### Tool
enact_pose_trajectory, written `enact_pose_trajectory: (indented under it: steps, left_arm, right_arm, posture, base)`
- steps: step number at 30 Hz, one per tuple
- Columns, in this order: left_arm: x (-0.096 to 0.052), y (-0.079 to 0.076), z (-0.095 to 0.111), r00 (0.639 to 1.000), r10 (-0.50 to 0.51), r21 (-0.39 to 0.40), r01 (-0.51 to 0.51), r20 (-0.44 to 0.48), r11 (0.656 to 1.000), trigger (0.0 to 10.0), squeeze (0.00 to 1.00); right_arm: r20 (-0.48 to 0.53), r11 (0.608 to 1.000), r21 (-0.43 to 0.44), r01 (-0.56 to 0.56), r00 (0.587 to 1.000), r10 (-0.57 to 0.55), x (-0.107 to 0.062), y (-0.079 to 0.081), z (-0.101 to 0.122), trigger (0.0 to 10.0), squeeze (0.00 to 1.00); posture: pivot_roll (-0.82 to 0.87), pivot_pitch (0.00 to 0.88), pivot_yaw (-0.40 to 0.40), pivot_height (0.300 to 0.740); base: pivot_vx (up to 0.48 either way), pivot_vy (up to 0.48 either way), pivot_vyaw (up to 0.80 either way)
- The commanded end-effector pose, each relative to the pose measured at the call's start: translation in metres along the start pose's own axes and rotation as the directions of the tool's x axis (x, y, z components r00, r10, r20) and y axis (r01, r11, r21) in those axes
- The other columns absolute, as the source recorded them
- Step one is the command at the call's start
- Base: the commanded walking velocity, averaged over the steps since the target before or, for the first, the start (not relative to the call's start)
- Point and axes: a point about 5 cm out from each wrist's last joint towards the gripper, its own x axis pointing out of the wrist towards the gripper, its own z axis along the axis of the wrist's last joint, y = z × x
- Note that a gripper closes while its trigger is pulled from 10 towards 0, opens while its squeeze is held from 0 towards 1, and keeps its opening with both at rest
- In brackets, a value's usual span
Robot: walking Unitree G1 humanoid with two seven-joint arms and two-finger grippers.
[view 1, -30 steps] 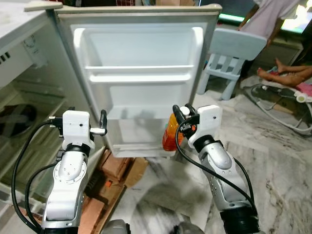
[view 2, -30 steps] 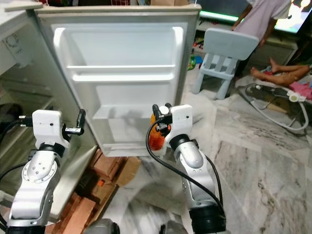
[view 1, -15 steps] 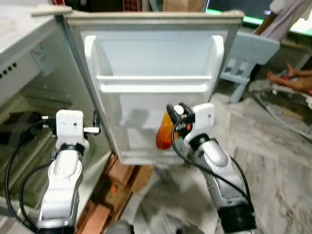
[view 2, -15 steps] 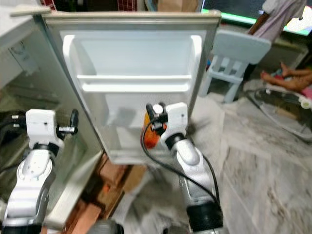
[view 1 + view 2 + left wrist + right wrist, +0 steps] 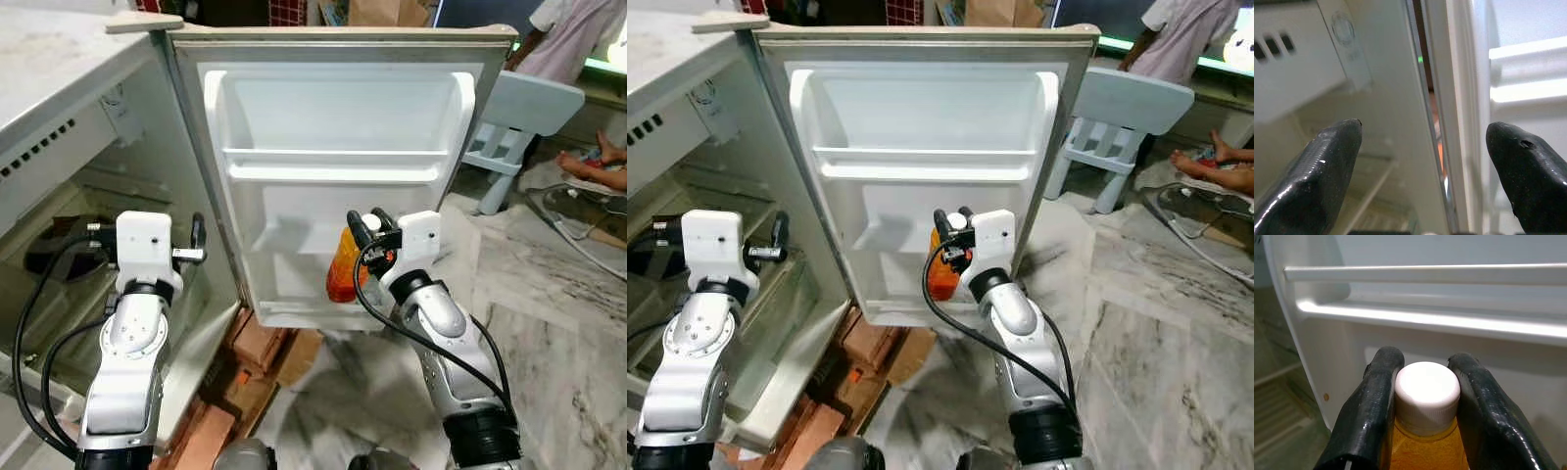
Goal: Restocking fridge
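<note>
Bottle (image 5: 345, 266), filled with orange liquid and topped by a white cap (image 5: 1427, 387), is held upright by the right gripper (image 5: 367, 225) in front of the lower part of the open fridge door (image 5: 338, 108). The two black fingers (image 5: 1375, 406) are clamped on the neck just under the cap, one on each side. The bottle's base is seen low against the door's inner face, near the bottom door shelf (image 5: 304, 311); whether it rests on that shelf cannot be told. Above it, the upper door shelf (image 5: 333, 164) with its white rail is seen running across the door.

The left gripper (image 5: 196, 245) is raised beside the hinge edge of the door, at the mouth of the fridge cabinet (image 5: 59, 255). Its fingers (image 5: 1332, 161) are spread well apart with nothing between them, and the door's edge is seen through the gap in the left wrist view. Glass shelves (image 5: 774, 274) are seen inside the cabinet.

Bricks and cardboard (image 5: 260, 352) are seen on the floor under the door. A pale blue plastic chair (image 5: 524, 108) stands behind the door on the marble floor (image 5: 558, 323), and a person in a pink shirt (image 5: 578, 39) is seen beyond it at the top right.
</note>
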Motion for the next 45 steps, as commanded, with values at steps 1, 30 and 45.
enact_pose_trajectory:
  steps: [1,30,45]
  left_arm:
    - [-0.001,0.003,-0.002,1.0,-0.006,0.008,0.006,-0.009,1.0,10.0,0.0]
    - [-0.028,0.003,-0.032,0.994,0.001,-0.026,-0.004,-0.107,1.0,10.0,0.0]
    - [-0.043,0.04,-0.055,0.992,0.076,0.034,-0.073,-0.103,0.997,10.0,0.0]
  right_arm:
    - [0.048,1.0,-0.017,-0.014,0.999,0.015,0.007,0.001,0.009,10.0,0.0]
    - [0.013,0.994,0.021,0.106,0.994,-0.106,-0.005,0.004,-0.003,10.0,0.0]
    - [0.009,0.991,-0.029,0.133,0.991,-0.133,-0.018,-0.01,-0.006,10.0,0.0]
  posture:
    - [0.14,0.033,0.002,0.74]
    - [0.11,0.141,-0.006,0.695]
    - [0.1,0.114,-0.011,0.671]
  base:
    - [0.0,0.0,0.8]
    - [0.0,0.0,0.03]
    - [0.0,0.0,0.0]
